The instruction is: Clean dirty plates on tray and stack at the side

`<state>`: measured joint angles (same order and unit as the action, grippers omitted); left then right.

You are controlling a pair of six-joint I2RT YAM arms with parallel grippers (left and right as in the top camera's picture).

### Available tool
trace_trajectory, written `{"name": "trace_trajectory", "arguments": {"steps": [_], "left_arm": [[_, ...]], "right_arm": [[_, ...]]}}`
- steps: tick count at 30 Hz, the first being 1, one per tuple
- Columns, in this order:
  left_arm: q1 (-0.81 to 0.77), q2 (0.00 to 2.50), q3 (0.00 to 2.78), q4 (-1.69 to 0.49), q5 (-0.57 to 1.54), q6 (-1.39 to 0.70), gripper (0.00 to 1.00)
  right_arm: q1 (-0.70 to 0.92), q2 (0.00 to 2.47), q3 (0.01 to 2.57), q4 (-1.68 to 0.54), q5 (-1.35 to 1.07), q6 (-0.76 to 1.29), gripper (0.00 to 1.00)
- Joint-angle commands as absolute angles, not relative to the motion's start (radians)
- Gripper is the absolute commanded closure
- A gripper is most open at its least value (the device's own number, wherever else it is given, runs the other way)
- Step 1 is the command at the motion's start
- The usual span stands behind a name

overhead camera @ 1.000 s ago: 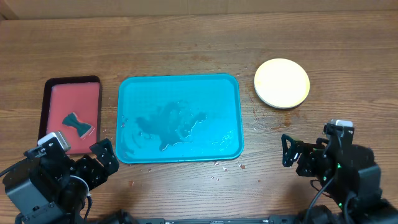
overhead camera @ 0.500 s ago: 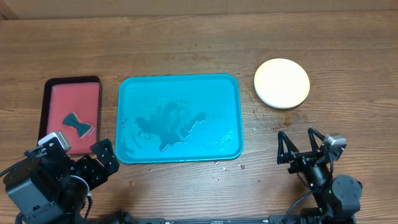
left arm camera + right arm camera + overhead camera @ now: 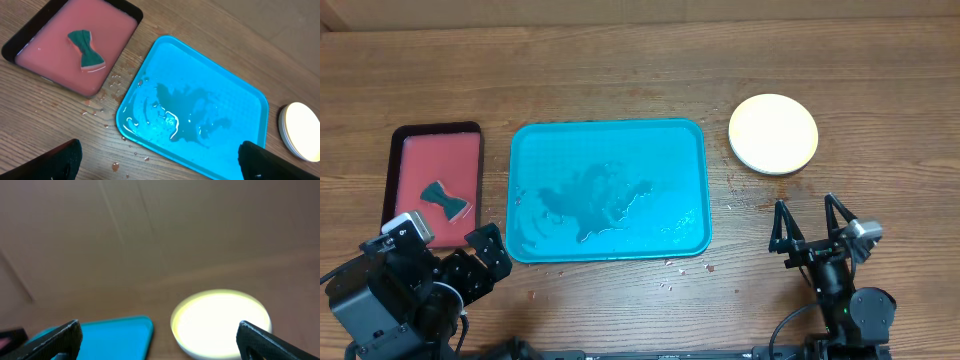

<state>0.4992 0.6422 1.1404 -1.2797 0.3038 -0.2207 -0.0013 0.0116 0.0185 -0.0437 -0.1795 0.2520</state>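
Far left of the overhead frame there's the red tray (image 3: pixel 412 160) with the little sponge (image 3: pixel 445 197) lying on it, not touching anything else. Just below it, in the lower left corner, sits the left gripper (image 3: pixel 490 252), jaws spread wide and holding nothing. Middle of the frame is the teal tray (image 3: pixel 670 150), and there's not a single plate on it, just a puddle of water (image 3: pixel 595 195) spread across the centre. Upper right, well apart from the tray, the plates (image 3: pixel 773 133) sit in a neat round pile on the bare table. Only the pale yellowish top one shows, so I can't count how many are under it. Below that, lower right, the right gripper (image 3: pixel 808 222) is also wide open and empty, pointing up toward the pile. My read: cleaning and stacking looks basically finished, so the next move is probably just parking both arms without bumping the stack. The wooden table (image 3: pixel 620 70) has heavy grain, and there are a few droplets or crumbs along the tray's lower edge. Behind it, the right wrist view shows a plain brown wall (image 3: pixel 150 230), with the plates and part of the teal tray low in the frame.
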Motion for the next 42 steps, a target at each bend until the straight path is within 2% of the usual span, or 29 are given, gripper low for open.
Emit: {"name": "trace_trajectory", "arguments": {"steps": [1, 5, 35, 42], "left_arm": [[0.501, 0.640, 1.140, -1.279, 0.311, -0.206, 0.00], [0.501, 0.640, 1.140, -1.279, 0.311, -0.206, 0.00], [0.501, 0.640, 1.140, -1.313, 0.309, -0.205, 0.00], [0.384, 0.612, 1.120, -1.309, 0.305, -0.205, 0.00]], "right_arm": [[-0.008, 0.003, 0.008, -0.073, -0.152, 0.195, 0.00], [-0.005, 0.003, 0.008, -0.074, -0.150, 0.115, 0.00], [-0.005, 0.003, 0.008, -0.072, -0.151, 0.115, 0.00], [-0.005, 0.003, 0.008, -0.072, -0.151, 0.115, 0.00]]}}
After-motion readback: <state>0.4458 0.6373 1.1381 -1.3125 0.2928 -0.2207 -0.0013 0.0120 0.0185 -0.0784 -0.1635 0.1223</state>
